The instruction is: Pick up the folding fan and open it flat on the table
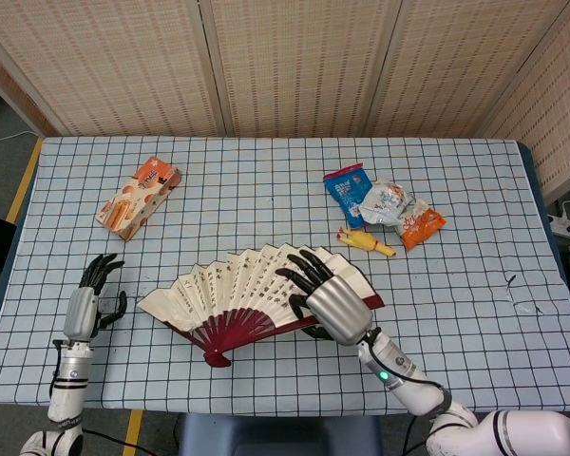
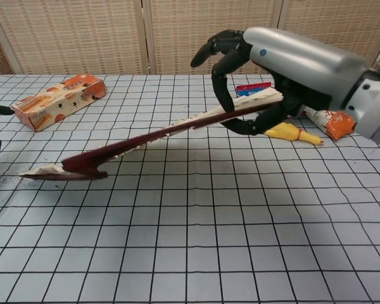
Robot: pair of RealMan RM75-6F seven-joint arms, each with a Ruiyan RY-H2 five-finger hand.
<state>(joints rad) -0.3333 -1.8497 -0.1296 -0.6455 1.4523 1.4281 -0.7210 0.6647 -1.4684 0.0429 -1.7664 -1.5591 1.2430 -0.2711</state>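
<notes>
The folding fan (image 1: 237, 296) is spread wide, cream paper on dark red ribs, with its pivot (image 1: 215, 359) toward the front edge. My right hand (image 1: 331, 302) grips the fan's right edge. In the chest view the fan (image 2: 152, 136) shows edge-on and tilted: its left end is down at the cloth, and its right end is raised in my right hand (image 2: 285, 63), fingers above and thumb below. My left hand (image 1: 85, 302) hovers with fingers apart at the left of the table, apart from the fan and holding nothing.
An orange snack box (image 1: 138, 197) lies at the back left. A blue packet (image 1: 347, 193), a silver and orange packet (image 1: 406, 215) and a yellow rubber chicken (image 1: 366, 243) lie at the back right, just beyond my right hand. A checked cloth (image 1: 475, 285) covers the table.
</notes>
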